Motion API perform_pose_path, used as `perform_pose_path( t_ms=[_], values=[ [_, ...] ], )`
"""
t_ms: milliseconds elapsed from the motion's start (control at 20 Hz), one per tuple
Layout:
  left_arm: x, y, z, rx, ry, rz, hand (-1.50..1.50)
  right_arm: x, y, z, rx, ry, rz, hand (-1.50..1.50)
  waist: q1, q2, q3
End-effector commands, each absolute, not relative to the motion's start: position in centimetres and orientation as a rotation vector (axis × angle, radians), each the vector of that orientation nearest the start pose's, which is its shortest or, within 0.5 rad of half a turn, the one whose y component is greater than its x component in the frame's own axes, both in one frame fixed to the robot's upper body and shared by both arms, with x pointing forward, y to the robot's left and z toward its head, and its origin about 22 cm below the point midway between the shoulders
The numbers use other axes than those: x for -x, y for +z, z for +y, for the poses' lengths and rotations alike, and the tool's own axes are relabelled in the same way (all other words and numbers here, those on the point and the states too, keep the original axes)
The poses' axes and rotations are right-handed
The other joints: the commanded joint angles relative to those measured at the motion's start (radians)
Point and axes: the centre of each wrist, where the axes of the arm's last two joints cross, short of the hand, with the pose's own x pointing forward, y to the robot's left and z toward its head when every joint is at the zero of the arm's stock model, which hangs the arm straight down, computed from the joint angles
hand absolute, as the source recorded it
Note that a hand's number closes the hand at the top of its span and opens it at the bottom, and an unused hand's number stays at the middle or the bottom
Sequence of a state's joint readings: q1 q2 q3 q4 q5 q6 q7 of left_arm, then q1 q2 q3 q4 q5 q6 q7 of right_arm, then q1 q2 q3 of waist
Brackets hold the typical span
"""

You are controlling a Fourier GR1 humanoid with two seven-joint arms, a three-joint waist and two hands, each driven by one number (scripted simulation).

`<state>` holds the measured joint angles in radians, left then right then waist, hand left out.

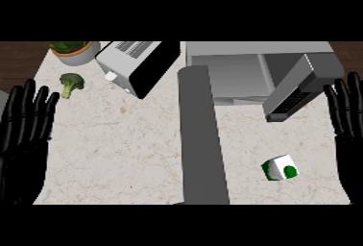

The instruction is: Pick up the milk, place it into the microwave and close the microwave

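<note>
Two sets of fingers (28, 98) frame your view, and every one of them stands straight and spread, holding nothing. Those on your left belong to the left hand (21, 149), which rests at the view's left edge, over the side of the bench (120, 153). The right hand (349, 144) rests at the right edge, open in the same way.

Look inward from your right hand and you find the milk (280, 169), a small white and green carton set askew on the bench, near that hand but apart from it. Beyond the milk, at the bench's far right, stands the microwave (234, 72). Its door (294, 91) is swung open, and the keypad panel lies near your right fingertips.

The open door, a broad dark grey strip (202, 139), runs up the middle of the view and ends beside the microwave's left side. Left of it sits a silver appliance (131, 62) with a black front, turned at an angle. A potted plant (74, 52) stands in the far left corner. A piece of broccoli (70, 84) lies just in front of it, near your left fingertips.
</note>
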<state>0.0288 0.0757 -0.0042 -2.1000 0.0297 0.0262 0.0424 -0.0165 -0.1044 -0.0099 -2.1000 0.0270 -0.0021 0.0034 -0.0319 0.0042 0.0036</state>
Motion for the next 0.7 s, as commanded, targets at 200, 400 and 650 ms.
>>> perform_pose_path(
  t_ms=[200, 400, 650],
  values=[
    [-22.3, 14.4, 25.8, -0.013, -0.14, -2.059, -1.5, -16.1, 13.2, -26.0, 0.153, 0.149, -2.068, -1.5, 0.024, -0.006, -0.004],
    [-19.7, 11.0, 25.5, 0.174, 0.029, -1.977, -1.5, -13.3, 13.3, -26.0, -0.033, 0.143, -2.032, -1.5, 0.024, -0.009, -0.004],
    [-16.4, 12.4, 29.6, 0.176, 0.001, -1.978, -1.5, -11.4, 12.7, -27.2, 0.023, 0.152, -2.02, -1.5, 0.029, -0.008, -0.004]
  ],
)
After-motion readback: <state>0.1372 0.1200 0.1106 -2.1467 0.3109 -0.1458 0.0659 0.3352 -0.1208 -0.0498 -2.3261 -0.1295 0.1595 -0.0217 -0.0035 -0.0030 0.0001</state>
